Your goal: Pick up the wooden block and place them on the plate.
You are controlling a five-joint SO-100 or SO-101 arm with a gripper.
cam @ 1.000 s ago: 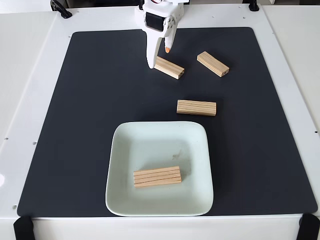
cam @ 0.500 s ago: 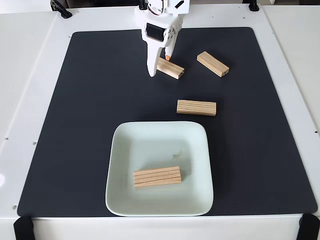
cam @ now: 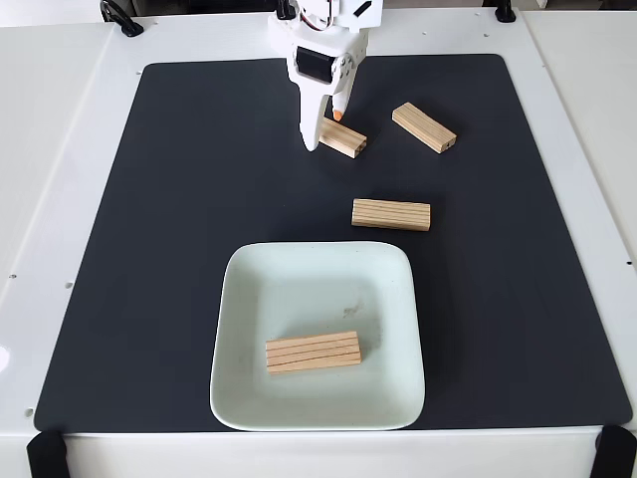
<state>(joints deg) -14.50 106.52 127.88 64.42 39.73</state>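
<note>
In the fixed view a wooden block (cam: 346, 140) lies at the back of the black mat, and my white gripper (cam: 324, 131) is lowered over its left end. The white finger (cam: 311, 129) covers that end on the left, and the orange-tipped finger sits just behind the block. The jaws stand open around it. Two more blocks lie on the mat, one at the back right (cam: 424, 126) and one nearer the middle (cam: 391, 214). Another grooved block (cam: 313, 352) rests inside the pale green plate (cam: 239, 274) at the front.
The black mat (cam: 169, 249) covers most of the white table (cam: 50, 199). Black clamps sit at the front corners (cam: 45, 453) and cables at the back left (cam: 119, 15). The mat's far left is bare.
The gripper has moved down and slightly right, so its white finger now covers the left end of the back block. The blocks and the plate have not moved.
</note>
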